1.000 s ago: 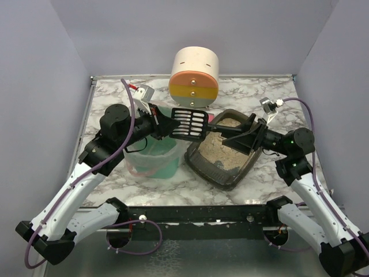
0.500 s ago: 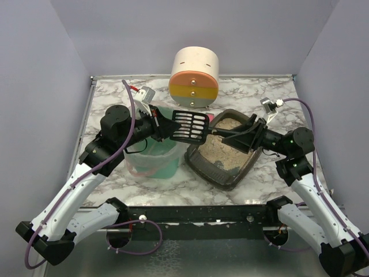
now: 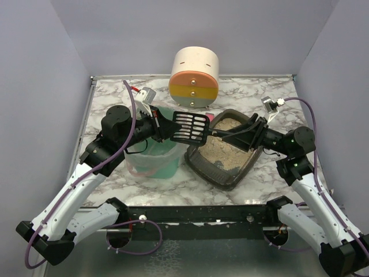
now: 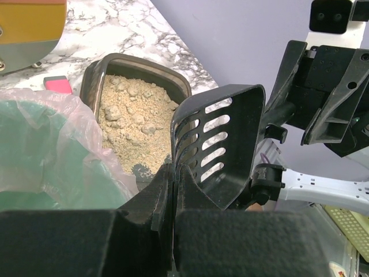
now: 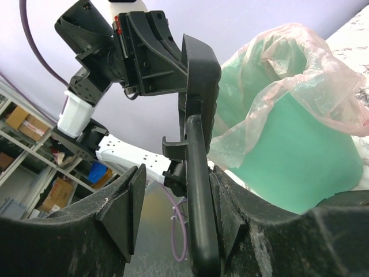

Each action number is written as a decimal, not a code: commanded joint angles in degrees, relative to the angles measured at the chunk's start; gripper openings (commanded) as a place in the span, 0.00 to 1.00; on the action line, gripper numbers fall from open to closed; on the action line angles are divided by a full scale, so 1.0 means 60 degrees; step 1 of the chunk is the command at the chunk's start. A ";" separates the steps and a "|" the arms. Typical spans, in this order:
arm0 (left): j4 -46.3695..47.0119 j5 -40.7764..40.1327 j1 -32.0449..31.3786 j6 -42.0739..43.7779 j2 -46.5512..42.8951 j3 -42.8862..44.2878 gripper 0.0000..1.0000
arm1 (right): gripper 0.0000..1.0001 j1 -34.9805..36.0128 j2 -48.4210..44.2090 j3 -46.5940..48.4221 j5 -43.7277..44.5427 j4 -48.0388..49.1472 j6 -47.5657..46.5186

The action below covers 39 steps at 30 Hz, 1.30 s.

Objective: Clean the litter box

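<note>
The litter box [image 3: 203, 168], a dark grey tray of beige litter, lies right of centre; it also shows in the left wrist view [image 4: 92, 74]. A black slotted scoop [image 3: 190, 127] hangs above its left end. My left gripper [image 3: 167, 128] is shut on the scoop's front rim [image 4: 222, 144], its jaws pressed together on the thin edge. My right gripper [image 3: 247, 133] is open around the scoop's handle [image 5: 199, 190]. The handle rests against one finger, with a gap to the other. The scoop looks empty.
A green bin [image 3: 153, 157] with a clear bag liner stands left of the litter box, under my left arm, and shows in the right wrist view [image 5: 300, 150]. A cream, orange and yellow cylinder [image 3: 194, 78] lies at the back. A small pink object [image 4: 57, 85] lies by the litter box's back left corner.
The scoop is still over the litter box's left end. The right gripper stays around the handle. The arms have barely moved.
</note>
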 commanded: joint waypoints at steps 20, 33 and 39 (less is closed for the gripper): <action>0.0213 0.0286 0.0019 -0.0047 0.0183 0.0187 0.00 | 0.01 -0.0062 -0.0041 0.0769 0.0316 -0.1630 -0.1156; 0.0014 -0.0017 0.0021 0.0004 0.0223 0.0270 0.23 | 0.00 -0.0070 -0.0145 0.0918 0.0547 -0.2122 -0.1407; -0.0683 -0.0424 0.0019 0.0199 0.0228 0.0796 0.72 | 0.00 -0.0072 -0.0246 0.1411 0.0947 -0.3285 -0.2117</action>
